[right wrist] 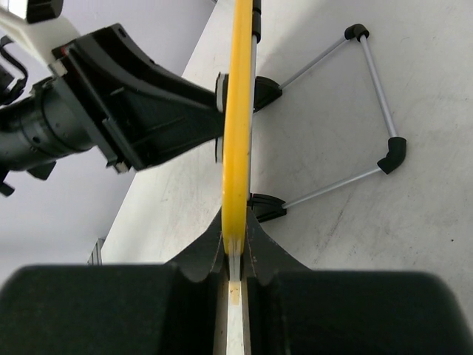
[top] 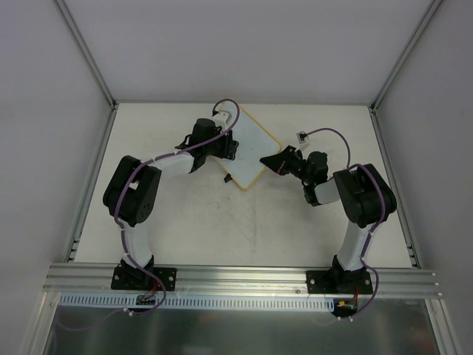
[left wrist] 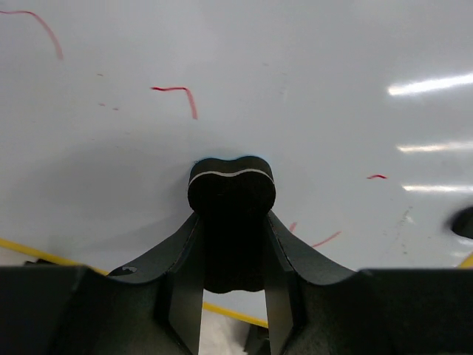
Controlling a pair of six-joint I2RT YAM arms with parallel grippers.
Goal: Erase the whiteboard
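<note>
Whiteboard (top: pixel 255 148) is sitting in the far-middle part of the table (top: pixel 222 229), turned cornerwise in the top view, its far corner lying close to the back wall (top: pixel 244 52). In the right wrist view it is showing edge-on, propped up on a wire stand (right wrist: pixel 380 96) behind it, with the stand's black feet resting on the table.

Right gripper (right wrist: pixel 235 255) is pinching the yellow frame (right wrist: pixel 238 111) on the board's right edge, the fingers pressing on either side of the rim.

Left gripper (left wrist: pixel 232 214) is clamping a black eraser (left wrist: pixel 231 181) between its fingers and pressing it flat against the white face. In the top view the left gripper (top: pixel 220 146) is covering the board's left half.

Red marks (left wrist: pixel 177 92) are showing on the face: one hook just above the eraser, one arc at the top left corner of the left wrist view, and short strokes to the right and lower right. Bare white is spreading all around the eraser; the frame's yellow line is running just below it.

The two grippers are facing each other across the board. Bare table is lying open on the near side between the arms, and narrower strips are running along both side rails.
</note>
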